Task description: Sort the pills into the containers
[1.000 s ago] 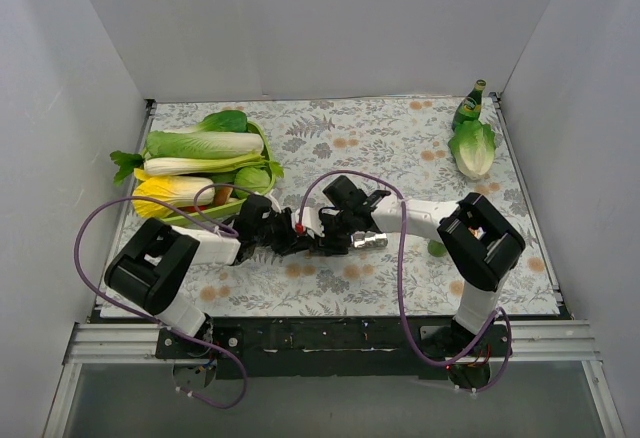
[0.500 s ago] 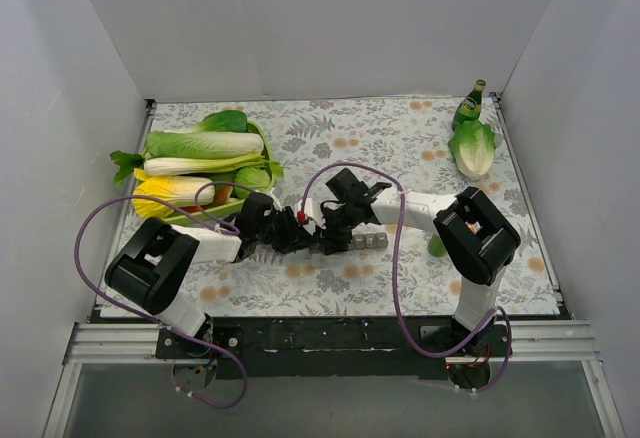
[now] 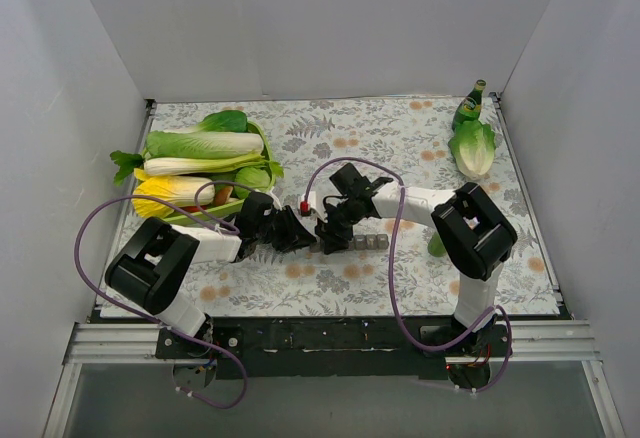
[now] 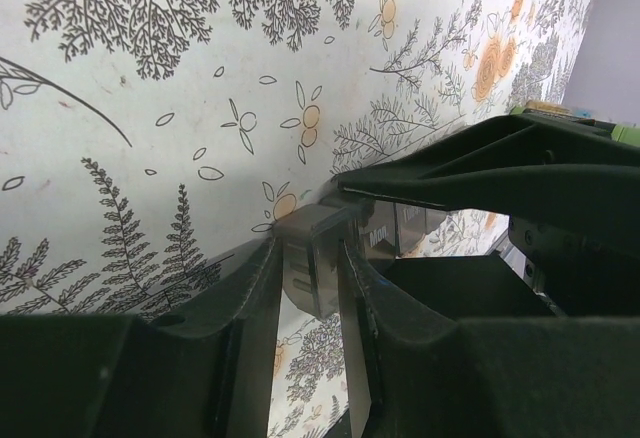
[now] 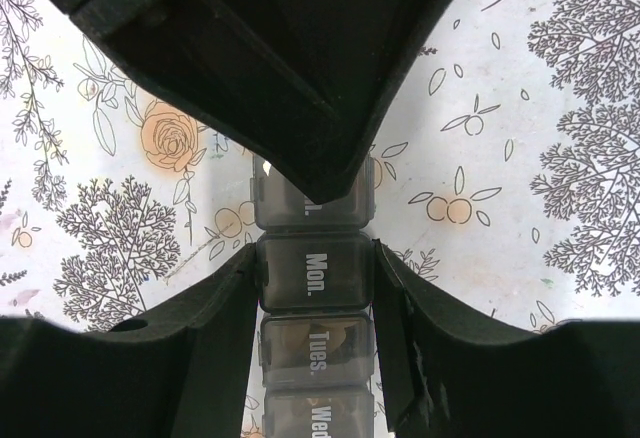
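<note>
The grey pill container strip [image 3: 366, 243] lies on the flowered cloth in the middle of the table. My left gripper [image 3: 303, 240] is shut on its left end compartment [image 4: 308, 258], one finger [image 4: 250, 298] on each side. My right gripper [image 3: 330, 239] is shut across the "Mon." compartment [image 5: 314, 270], its fingers [image 5: 215, 308] touching both side walls. The left gripper's black body covers the end compartment just beyond it. All lids in view are closed. A tan pill [image 5: 300, 330] shows through the "Tues." lid. No loose pills are in view.
A green tray [image 3: 262, 140] of cabbages and greens sits at the far left. A green glass bottle [image 3: 468, 105] and a lettuce head [image 3: 473, 148] stand at the far right corner. A small green item [image 3: 436, 248] lies by the right arm. White walls enclose the table.
My right gripper has turned a little in place on the strip. The left gripper has hardly moved.
</note>
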You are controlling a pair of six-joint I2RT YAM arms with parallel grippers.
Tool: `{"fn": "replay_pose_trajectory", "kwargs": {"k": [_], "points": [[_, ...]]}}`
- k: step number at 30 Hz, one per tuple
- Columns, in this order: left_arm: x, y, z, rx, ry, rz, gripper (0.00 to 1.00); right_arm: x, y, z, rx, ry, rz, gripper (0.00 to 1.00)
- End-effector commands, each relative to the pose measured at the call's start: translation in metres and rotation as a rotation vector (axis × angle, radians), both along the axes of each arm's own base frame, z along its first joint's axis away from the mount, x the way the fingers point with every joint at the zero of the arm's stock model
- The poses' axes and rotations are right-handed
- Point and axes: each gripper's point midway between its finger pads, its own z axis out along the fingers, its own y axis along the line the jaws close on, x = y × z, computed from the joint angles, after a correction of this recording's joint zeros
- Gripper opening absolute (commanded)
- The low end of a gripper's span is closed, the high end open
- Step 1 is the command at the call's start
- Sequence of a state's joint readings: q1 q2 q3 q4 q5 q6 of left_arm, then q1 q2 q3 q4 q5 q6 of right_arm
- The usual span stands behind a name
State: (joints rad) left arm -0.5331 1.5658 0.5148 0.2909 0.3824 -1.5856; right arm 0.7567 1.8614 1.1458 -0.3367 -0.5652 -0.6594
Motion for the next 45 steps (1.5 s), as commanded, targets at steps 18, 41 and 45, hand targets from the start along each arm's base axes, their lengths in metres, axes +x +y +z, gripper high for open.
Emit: {"fn": "replay_pose_trajectory", "kwargs": {"k": [18, 41, 45], "points": [[-0.064, 0.039, -0.068, 0.241, 0.242, -0.067, 0.24, 0.01, 0.006, 0.006, 0.04, 0.083, -0.035, 0.55], [-0.065, 0.04, -0.071, 0.252, 0.252, -0.068, 0.22, 0.022, 0.002, 0.017, 0.015, 0.056, -0.005, 0.52], [-0.064, 0.04, -0.071, 0.256, 0.249, -0.068, 0.21, 0.017, 0.003, 0.018, 0.023, 0.096, 0.01, 0.49]]}}
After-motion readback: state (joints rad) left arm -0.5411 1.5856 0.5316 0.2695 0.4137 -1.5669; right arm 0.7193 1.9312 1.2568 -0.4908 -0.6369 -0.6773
